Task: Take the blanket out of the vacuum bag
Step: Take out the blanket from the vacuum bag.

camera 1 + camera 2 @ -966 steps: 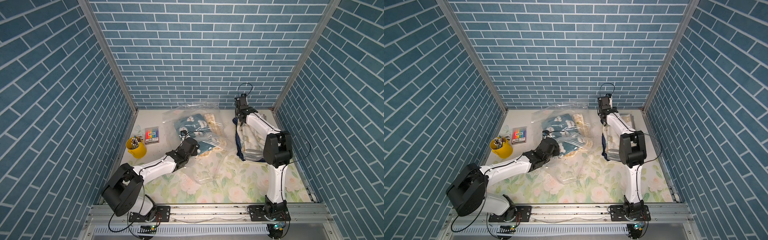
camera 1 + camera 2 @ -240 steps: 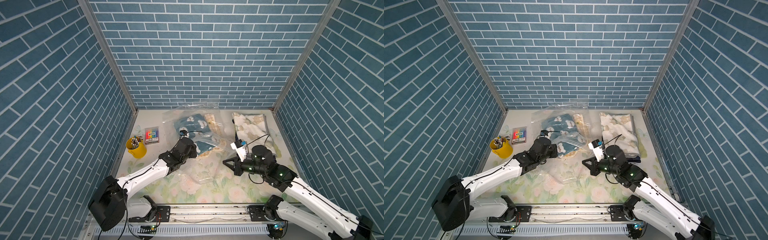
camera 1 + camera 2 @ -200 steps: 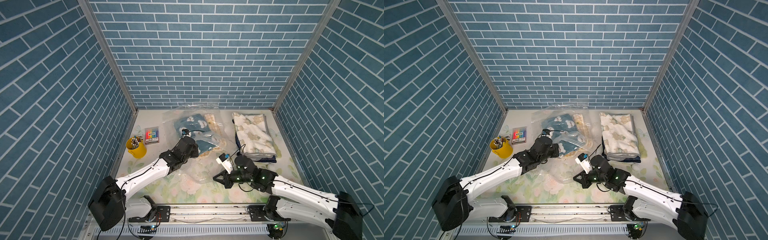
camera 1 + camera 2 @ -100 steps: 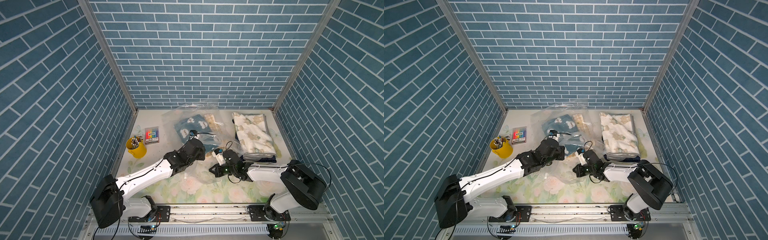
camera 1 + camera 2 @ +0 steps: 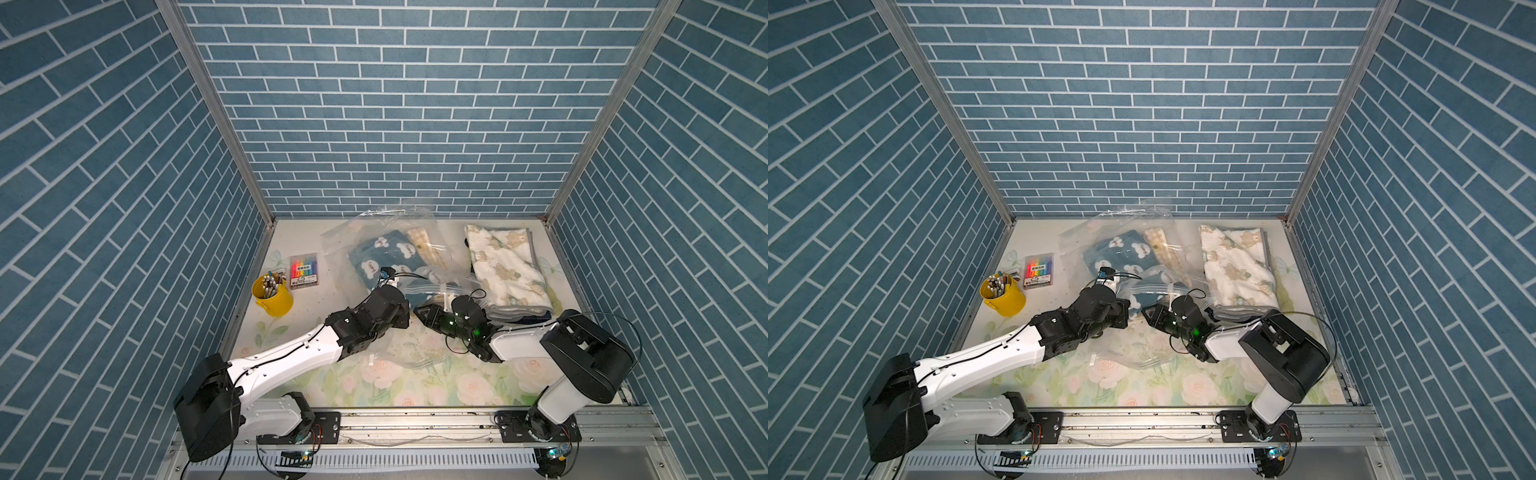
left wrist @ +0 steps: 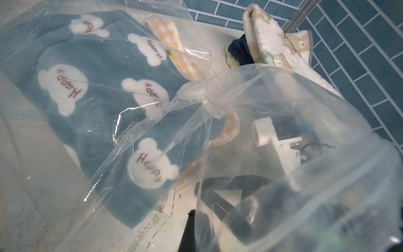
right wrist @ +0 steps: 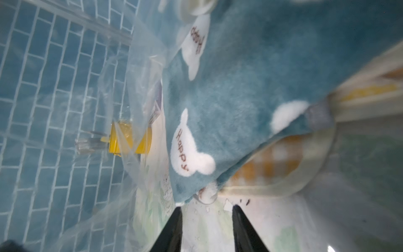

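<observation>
The vacuum bag [image 5: 386, 232], crinkly and transparent, lies at the back centre in both top views, its white valve cap [image 6: 193, 91] on the upper film. Inside it is a blue blanket [image 5: 384, 253] with white "Happy" bears, lying over a yellow checked one [image 5: 422, 245]. My left gripper [image 5: 406, 309] is shut on the bag's near edge, and in the left wrist view the film [image 6: 283, 152] is held up in front of the camera. My right gripper [image 7: 206, 207] is open inside the bag mouth, its fingertips just short of the blue blanket's [image 7: 239, 87] corner.
A folded cream bear-print blanket [image 5: 507, 266] lies on a darker one at the back right, outside the bag. A yellow cup of pens [image 5: 272, 295] and a marker pack [image 5: 304, 272] stand at the left. Brick walls close in three sides.
My right arm came from the right-hand blankets to the bag mouth, and its jaws opened. My left gripper, still shut on the bag edge, shifted right.
</observation>
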